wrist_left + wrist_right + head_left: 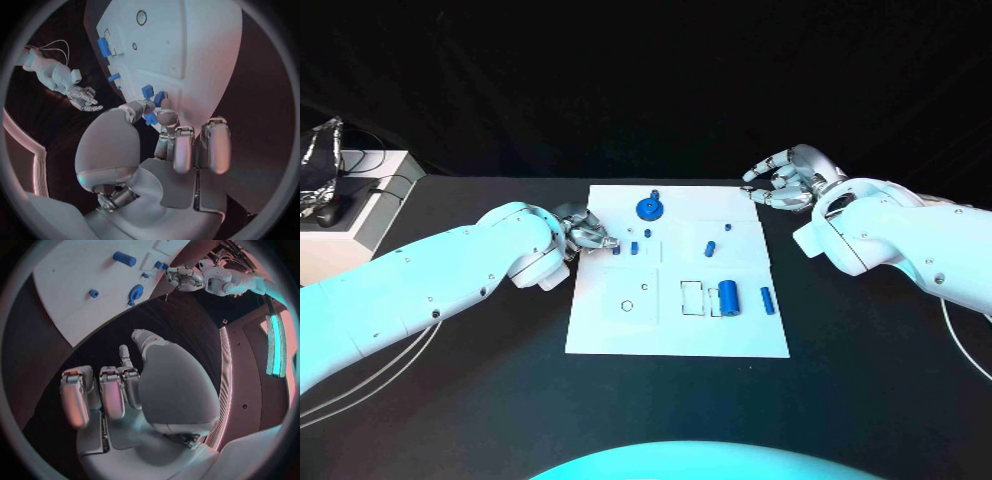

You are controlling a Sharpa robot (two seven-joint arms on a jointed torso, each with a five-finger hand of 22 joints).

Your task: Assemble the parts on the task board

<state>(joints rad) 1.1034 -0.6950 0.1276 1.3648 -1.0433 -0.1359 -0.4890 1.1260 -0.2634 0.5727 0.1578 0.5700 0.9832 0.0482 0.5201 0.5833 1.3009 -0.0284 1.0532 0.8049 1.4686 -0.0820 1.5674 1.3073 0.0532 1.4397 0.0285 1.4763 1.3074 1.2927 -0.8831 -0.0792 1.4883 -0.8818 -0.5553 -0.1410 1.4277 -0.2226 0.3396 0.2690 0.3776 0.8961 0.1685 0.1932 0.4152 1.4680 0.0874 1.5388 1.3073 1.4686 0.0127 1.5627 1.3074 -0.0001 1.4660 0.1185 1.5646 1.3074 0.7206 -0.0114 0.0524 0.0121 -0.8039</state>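
The white task board (678, 330) lies mid-table with several blue parts on it: a round geared piece (649, 208) at the far edge, a cylinder (728, 296) and a short bar (766, 299) near the right side, and small pieces (711, 248) around the middle. My left hand (586, 232) sits at the board's left edge. In the left wrist view its thumb and a finger are at a small blue part (150, 119), just over the board (187, 45). My right hand (790, 178) hovers off the board's far right corner, fingers (106, 390) curled in on nothing.
A white box (365, 205) with dark cables stands at the table's far left. The board carries printed outlines, a hexagon (630, 306) and a rectangular slot (692, 297). Black table surrounds the board on all sides.
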